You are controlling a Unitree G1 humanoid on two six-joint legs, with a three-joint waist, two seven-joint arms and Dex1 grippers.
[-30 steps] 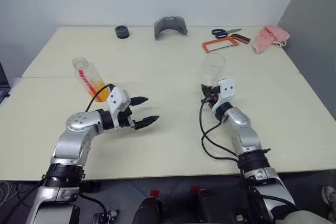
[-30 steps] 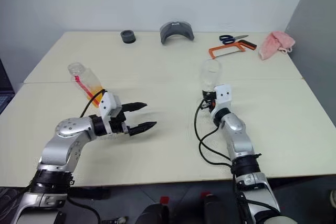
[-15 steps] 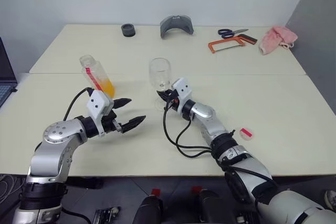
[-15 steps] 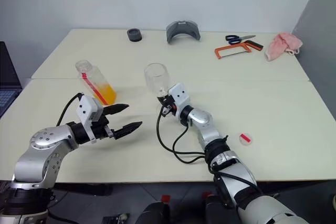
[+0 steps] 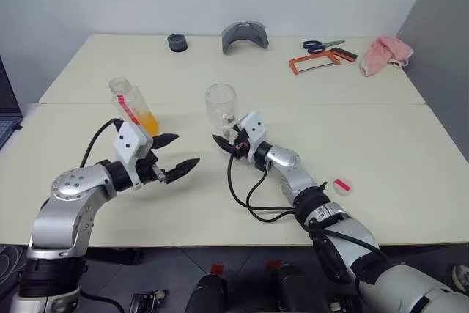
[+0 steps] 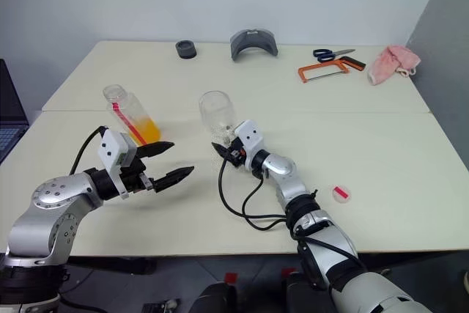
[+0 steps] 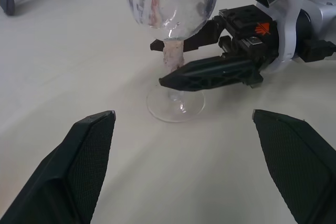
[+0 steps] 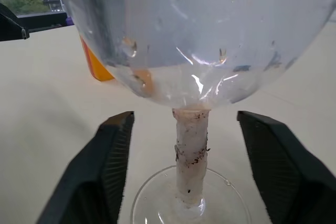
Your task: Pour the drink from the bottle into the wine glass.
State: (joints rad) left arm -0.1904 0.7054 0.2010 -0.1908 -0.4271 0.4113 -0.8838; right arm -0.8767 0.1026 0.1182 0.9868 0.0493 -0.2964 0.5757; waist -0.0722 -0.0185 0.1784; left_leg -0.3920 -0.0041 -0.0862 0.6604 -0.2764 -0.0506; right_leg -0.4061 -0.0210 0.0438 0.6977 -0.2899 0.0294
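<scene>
The right gripper (image 8: 178, 174) has just let go of the glass (image 5: 221, 105). A little earlier its fingers were closed on the stem, and it carried the glass from the right part of the table (image 5: 410, 152) toward the middle. Now the two fingers stand open on both sides of the stem, near it but not touching. The glass stands upright on its own foot, so the placing step looks finished. The next step is probably to pick up the bottle (image 5: 134, 108) and pour.

The left gripper (image 5: 173, 157) is wide open and holds nothing. It has changed little in the last second and points toward the glass. The bottle stands to the left of the glass, a little apart from it and just behind the left gripper. It stands upright, and the drink (image 5: 149, 120) fills only its lower part.

The glass is clear, with a round bowl, and it looks empty. Small drops and marks are on the inside of the bowl, and the stem has a white cover with some dark spots. The cap (image 5: 341, 185) lies on the table to the right of the glass, well apart from it, so the bottle is probably already open.
</scene>
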